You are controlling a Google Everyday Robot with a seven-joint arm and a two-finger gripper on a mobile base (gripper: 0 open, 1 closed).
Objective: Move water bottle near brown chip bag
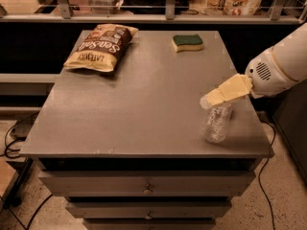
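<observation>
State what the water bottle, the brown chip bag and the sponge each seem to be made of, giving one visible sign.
The water bottle: thin clear plastic, probably; see-through, crinkled, glinting. The gripper sits over its upper end. The brown chip bag: likely glossy plastic or foil film; puffy, with sheen over the print. The sponge: soft foam, apparently; matte yellow body, darker green scouring layer.

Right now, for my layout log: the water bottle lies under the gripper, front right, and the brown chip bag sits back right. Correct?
No: the camera view shows the brown chip bag back left. The water bottle does lie under the gripper, front right.
</observation>
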